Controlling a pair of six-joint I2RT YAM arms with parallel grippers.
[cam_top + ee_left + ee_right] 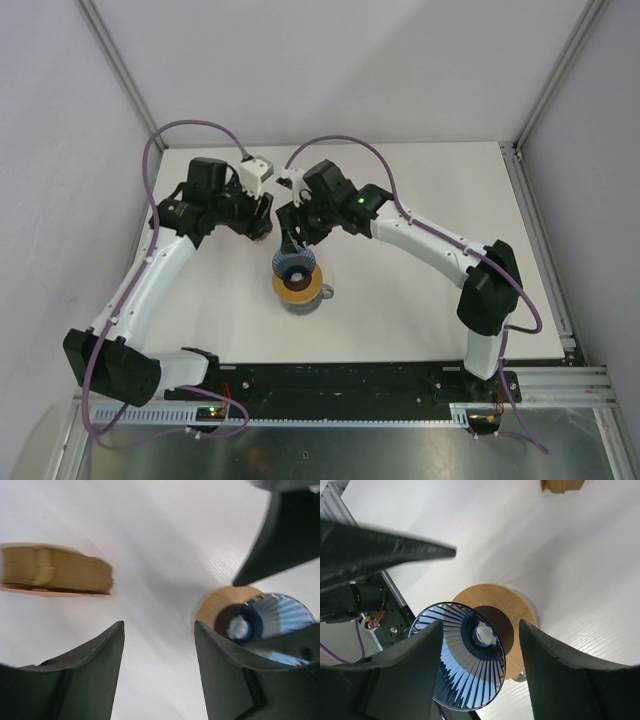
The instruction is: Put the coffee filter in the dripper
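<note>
Fingers (95,675) of your left gripper (159,627) fill the bottom of its wrist view; the jaws stand wide apart with only bare white table (160,555) between them. Your right gripper (481,625) is likewise wide open; its fingers straddle the dripper (465,660), and one finger overlaps the rim in the picture; whether it touches the plastic I cannot tell; nothing is pinched.

Location of task items: the dripper sits over the dark hole of the wooden ring (515,607), at mid-table in the overhead view; no loose coffee filter shows in any view; the only paper seen is the stack of tan papers (55,567) in the orange packet (50,592), lying at the left of the left wrist view, well apart from the dripper.

Judgement: the step in hand is fetching one filter from that stack. Recommendations: bring your left jaws to the exposed edge of the stack and take the top sheet only; close gently, since the paper looks thin and limp and may crease or drag its neighbours; lower it point-first toward the centre hole; hold your right fingers off the mouth so that they do not block the way in.

Materials: dripper translucent blue, rigid, conical, with fine ribs running to a dark centre; ring flat, matt, tan wood; papers dense, layered, soft-edged; table smooth, white, faintly grained.
</note>
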